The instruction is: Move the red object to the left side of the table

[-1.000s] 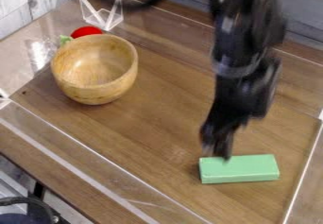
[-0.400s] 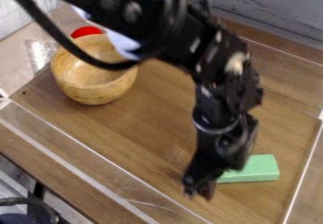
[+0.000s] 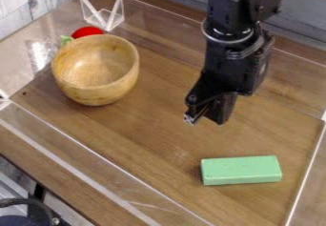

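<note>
At the far left of the bench (image 3: 152, 125), a wooden bowl (image 3: 94, 70) sits upright on the brown wood-grain surface, its hollow facing up. Just behind it, toward the back-left corner, the red object (image 3: 86, 32) peeks out past the bowl's rim, a small bright rounded thing with a bit of pale green at its left side; whether it touches the bowl cannot be told from here. It lies close to the clear acrylic wall (image 3: 102, 10) that edges the bench, near where two panes meet in a peak. Moving rightward, a stretch of bare wood separates the bowl from the robot arm (image 3: 237, 25), which comes down from the top of the view as a dark, bulky column. The arm stands nearly vertical, its wrist pointing straight down, and the pincer (image 3: 193, 116) hangs at its lower end above the middle of the bench, well apart from both the bowl and the red object. Its jaws look open, with nothing that can be seen between them. Lower and to the right, near the front-right part of the bench, a green rectangular block (image 3: 241, 170) lies flat, its long side running almost left to right, apart from the pincer above it.
</note>
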Robot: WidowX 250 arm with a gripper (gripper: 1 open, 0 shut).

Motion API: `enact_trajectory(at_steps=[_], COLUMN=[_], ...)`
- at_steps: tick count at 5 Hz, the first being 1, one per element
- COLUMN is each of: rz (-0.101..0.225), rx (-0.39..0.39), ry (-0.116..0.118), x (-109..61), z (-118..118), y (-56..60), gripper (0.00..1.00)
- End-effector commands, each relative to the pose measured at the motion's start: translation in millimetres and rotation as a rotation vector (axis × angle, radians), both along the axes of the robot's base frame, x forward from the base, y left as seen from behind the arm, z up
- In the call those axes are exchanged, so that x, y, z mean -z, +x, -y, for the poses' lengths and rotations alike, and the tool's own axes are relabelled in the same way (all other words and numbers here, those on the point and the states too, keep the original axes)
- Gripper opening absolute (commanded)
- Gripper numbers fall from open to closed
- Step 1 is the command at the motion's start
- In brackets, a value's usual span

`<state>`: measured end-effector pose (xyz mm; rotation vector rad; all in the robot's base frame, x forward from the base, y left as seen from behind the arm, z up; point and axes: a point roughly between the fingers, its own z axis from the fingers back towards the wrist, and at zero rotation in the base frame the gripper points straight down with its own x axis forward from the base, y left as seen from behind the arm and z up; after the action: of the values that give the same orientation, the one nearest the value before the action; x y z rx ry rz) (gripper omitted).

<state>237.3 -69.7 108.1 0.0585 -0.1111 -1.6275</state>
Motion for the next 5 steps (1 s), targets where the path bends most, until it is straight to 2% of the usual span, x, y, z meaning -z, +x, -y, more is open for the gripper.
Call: enact_trajectory(at_steps=[1,2,3,4,5], rz=[0.06,0.073,0.115,0.099,0.08], rx=[0.03,0.072,0.049,0.099,0.137], ry=[-0.017,-0.026,-0.07,-0.124,-0.174], x=[-13.2,-11.8,-15.1,-2.3,8.2], z=[-12,-32,-30,-24,-22], y=[-1.6,-21.5,-39.7,-45.7,-46.2], gripper=[0.0,0.0,0.0,0.0,0.0])
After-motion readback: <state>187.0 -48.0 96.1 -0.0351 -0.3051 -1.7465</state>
